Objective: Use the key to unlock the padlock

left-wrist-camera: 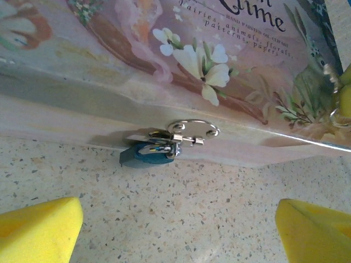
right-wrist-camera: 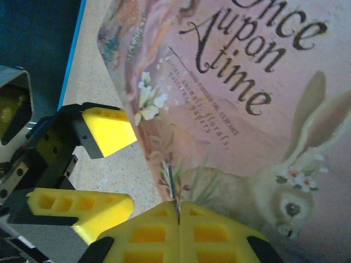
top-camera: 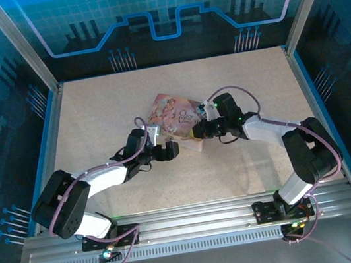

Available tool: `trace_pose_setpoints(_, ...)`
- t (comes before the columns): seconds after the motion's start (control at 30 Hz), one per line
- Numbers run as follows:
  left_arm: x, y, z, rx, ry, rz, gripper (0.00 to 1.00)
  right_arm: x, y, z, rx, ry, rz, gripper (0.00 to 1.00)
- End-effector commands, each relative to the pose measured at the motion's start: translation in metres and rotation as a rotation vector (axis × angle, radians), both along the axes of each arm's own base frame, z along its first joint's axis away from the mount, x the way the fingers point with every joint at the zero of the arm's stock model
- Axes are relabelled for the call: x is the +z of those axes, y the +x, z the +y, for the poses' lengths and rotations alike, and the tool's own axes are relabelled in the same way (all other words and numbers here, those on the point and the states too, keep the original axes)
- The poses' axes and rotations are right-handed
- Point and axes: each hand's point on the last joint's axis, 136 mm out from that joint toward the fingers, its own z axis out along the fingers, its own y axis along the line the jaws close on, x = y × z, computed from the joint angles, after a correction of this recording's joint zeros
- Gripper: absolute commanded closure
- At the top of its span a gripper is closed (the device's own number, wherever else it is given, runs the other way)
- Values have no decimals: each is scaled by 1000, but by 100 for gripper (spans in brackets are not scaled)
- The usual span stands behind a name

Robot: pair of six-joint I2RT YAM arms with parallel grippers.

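Right gripper (right-wrist-camera: 179,211) pinches thin metal key (right-wrist-camera: 171,183) (yellow pads (right-wrist-camera: 219,233) together); left gripper (left-wrist-camera: 178,219) gapes near bluish padlock (left-wrist-camera: 147,154).

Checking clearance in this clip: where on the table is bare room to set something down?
Bare tabletop lies between the tin box and the back wall, and beside both side rails. Crowded: the middle, where the left gripper and right gripper sit at the tin box's near edge.

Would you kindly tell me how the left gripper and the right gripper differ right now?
The left gripper stands open and empty; the right gripper is shut on the key. The left faces the padlock hanging on the tin; the right points at its printed lid. Both have yellow fingers.
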Motion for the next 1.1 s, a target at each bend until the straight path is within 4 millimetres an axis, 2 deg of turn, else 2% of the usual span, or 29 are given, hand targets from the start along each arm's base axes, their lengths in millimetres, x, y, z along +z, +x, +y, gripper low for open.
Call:
trace_pose_setpoints(0.0,1,8,-2,-5,-4,-28,9,-3,5,3,11,-18,-22,98)
trace_pose_setpoints(0.37,-9,22,-6,-21,-11,-46,11,-21,-1,-6,3,-56,23,98)
trace_pose_setpoints(0.8,-17,37,-20,-67,-22,-75,17,-20,-4,-9,9,-65,20,98)
trace_pose_setpoints(1.07,-22,38,-29,-106,-50,-64,27,-20,-4,-9,12,-63,22,98)
